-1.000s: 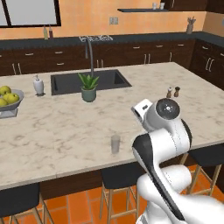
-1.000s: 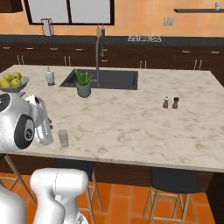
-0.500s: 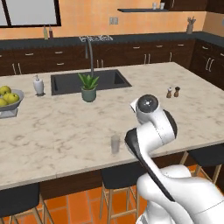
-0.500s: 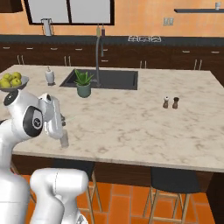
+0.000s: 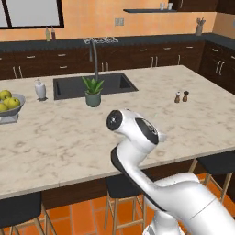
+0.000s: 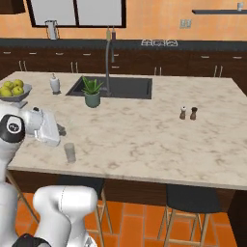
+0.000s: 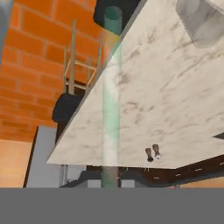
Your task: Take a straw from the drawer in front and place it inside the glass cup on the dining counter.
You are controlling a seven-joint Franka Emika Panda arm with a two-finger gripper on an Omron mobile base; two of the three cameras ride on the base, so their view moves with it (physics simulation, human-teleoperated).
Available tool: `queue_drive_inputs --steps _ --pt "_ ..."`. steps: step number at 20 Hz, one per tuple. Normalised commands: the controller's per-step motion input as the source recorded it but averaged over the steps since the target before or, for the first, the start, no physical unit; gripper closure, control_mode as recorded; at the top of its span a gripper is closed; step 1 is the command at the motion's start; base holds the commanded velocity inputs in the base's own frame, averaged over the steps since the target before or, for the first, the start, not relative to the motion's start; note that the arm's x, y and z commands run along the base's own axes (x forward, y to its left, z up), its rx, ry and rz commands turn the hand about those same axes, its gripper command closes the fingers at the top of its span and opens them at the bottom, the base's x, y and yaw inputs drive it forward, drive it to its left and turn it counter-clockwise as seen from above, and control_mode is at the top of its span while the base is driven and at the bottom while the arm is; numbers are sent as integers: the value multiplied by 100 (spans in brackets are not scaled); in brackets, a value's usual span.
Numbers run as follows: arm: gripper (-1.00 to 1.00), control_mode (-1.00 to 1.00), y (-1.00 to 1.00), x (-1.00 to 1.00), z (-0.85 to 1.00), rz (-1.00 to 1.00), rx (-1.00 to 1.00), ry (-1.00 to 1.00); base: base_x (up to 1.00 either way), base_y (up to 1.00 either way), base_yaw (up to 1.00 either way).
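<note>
While the arm reached out over the near edge of the dining counter, the jaws were pressed together on the straw, which ran as a pale green-tinted stick up the middle of the hand view. On that marbled worktop the glass cup stood near the front edge, just beside the robot's hand. 2 small shakers stood well apart from it.

Glossy white arm of rounded, bulbous segments (dark grey at 2 round joint caps).
</note>
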Motion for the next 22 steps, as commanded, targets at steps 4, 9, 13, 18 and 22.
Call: queue_drive_inputs --steps 4,9,13,18,22 --pt "100 -100 63 0 28 0 -52 15 0 0 0" --pt "100 -100 36 0 22 3 -38 1 0 0 0" --pt "100 -100 9 6 5 9 -20 -6 0 0 0" --pt "100 -100 -13 29 0 8 4 -21 0 0 0" --pt "100 -100 -14 34 -3 6 9 -23 0 0 0"
